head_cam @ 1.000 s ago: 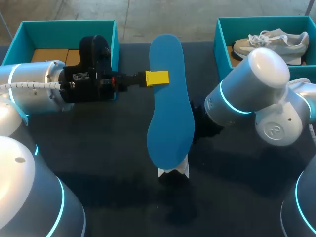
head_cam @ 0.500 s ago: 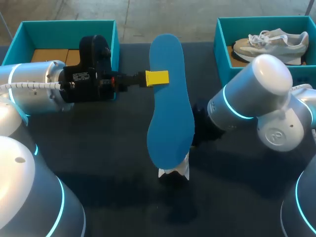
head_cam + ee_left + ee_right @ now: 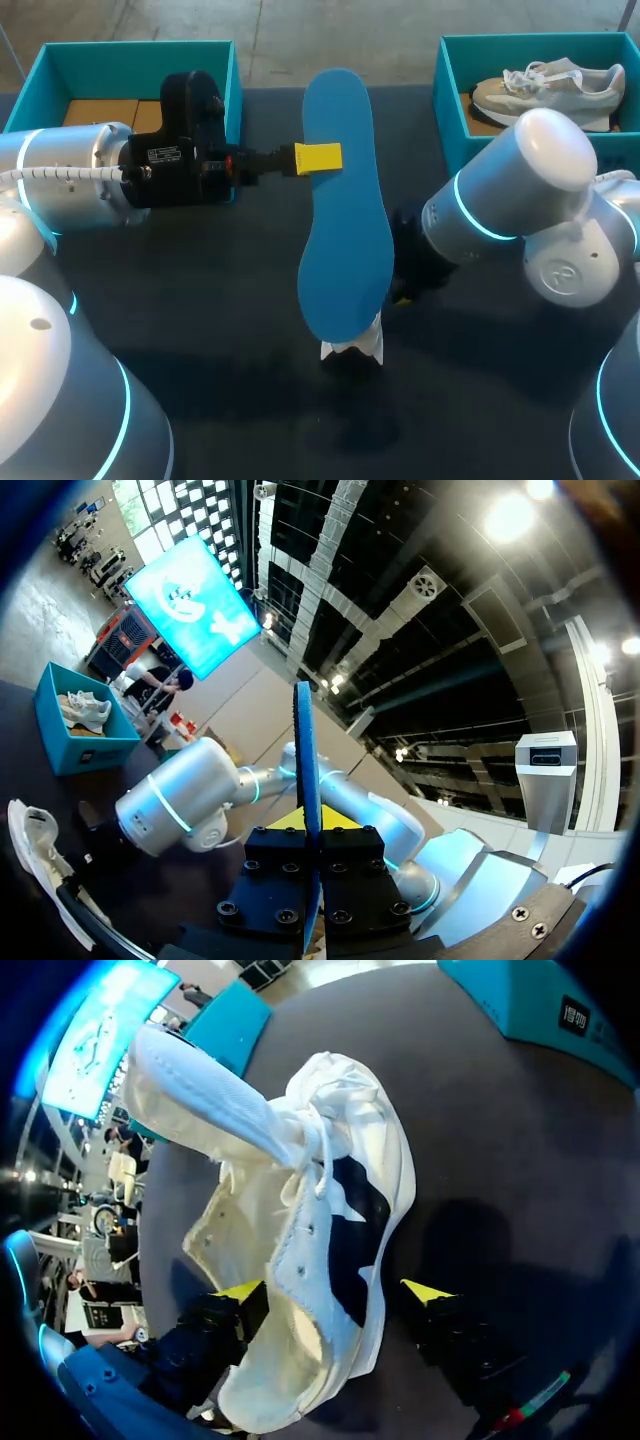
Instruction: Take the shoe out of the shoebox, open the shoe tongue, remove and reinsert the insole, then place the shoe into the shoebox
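White shoe (image 3: 320,1260): lies on the dark table (image 3: 200,300), near the front, directly under the hanging insole. Its tongue (image 3: 210,1095) is pulled out and away from the mouth, so the pale interior is exposed to take the insole.

Right gripper (image 3: 332,1291): low at the shoe, one yellow finger on each side of the heel end. The fingers are spread. One sits against the shoe's side and the other looks just clear of it, so it is not clamped. Judged purpose is to steady the shoe and keep its mouth facing up.

Blue insole (image 3: 345,200): out of the shoe and held about flat above the table. Its near end hangs just over the shoe and its far end points toward the boxes. Judged purpose of this pose is to slide it in end first.

Left gripper (image 3: 322,158): pinches the insole across its thickness toward the far end, which leaves the near end free to enter.

Left box (image 3: 60,60): teal, at the far left edge, no shoe in it. Judged to be where the shoe goes last.

Right box (image 3: 455,80): teal, at the far right. It holds a second shoe (image 3: 550,85), well apart from the work.
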